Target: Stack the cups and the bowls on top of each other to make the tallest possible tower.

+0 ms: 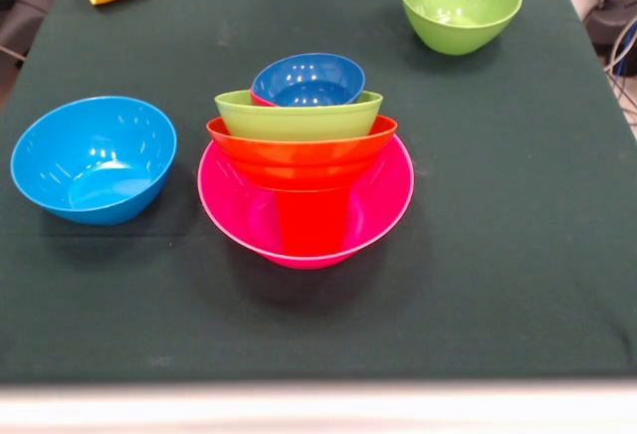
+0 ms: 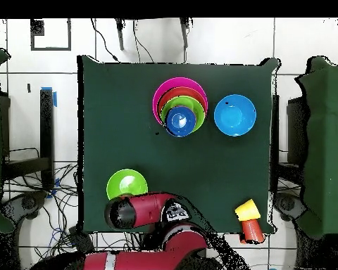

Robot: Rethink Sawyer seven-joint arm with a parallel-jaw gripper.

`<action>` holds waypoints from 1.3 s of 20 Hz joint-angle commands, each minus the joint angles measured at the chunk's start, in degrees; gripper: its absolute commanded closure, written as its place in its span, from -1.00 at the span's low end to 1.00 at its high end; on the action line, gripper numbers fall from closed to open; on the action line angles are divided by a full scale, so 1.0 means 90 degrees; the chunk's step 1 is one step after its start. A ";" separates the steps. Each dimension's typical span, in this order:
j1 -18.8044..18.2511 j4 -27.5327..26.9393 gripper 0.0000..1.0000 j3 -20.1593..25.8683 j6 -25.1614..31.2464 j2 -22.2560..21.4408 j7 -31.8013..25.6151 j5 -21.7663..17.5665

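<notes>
A dark green cloth covers the counter [image 1: 518, 255], its near edge showing a pale strip. In the overhead view the counter stands on a white tiled floor [image 2: 305, 39], with black cables [image 2: 55, 190] trailing across the tiles to one side. A small blue mark [image 2: 48, 92] sits on the floor just beside the counter, and other dark green surfaces [image 2: 325, 140] flank it.

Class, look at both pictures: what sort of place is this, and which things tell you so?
Probably a robotics lab or test room, not a kitchen. A red robot arm stands at a table with a dark green cloth, loose cables lie over the pale tiled floor, and plastic bowls are stacked into a tower.
</notes>
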 commanded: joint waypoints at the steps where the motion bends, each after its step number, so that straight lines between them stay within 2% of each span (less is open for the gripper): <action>1: -0.0211 0.0028 -1.00 0.0589 0.0183 -0.0689 0.0644 0.0039; 2: -0.0315 0.0127 -1.00 0.0721 0.0303 -0.0905 0.0620 0.0081; 4: -0.0415 0.0080 -1.00 0.0833 0.0404 -0.0968 0.0556 0.0106; 9: -0.0529 -0.0201 -1.00 0.0872 0.0344 -0.0716 0.0493 0.0061; 13: -0.0719 -0.0078 -1.00 0.0941 0.0396 -0.0822 0.0440 0.0007; 16: -0.0815 -0.0088 -1.00 0.0885 0.0275 -0.0737 0.0380 -0.0129; 19: -0.0734 -0.0390 -1.00 0.0638 0.0053 -0.0349 0.0289 -0.0336; 21: -0.0802 -0.0492 -1.00 0.0573 0.0094 -0.0280 0.0179 -0.0422; 26: -0.0966 -0.0510 -1.00 0.0493 -0.0141 -0.0056 0.0120 -0.0675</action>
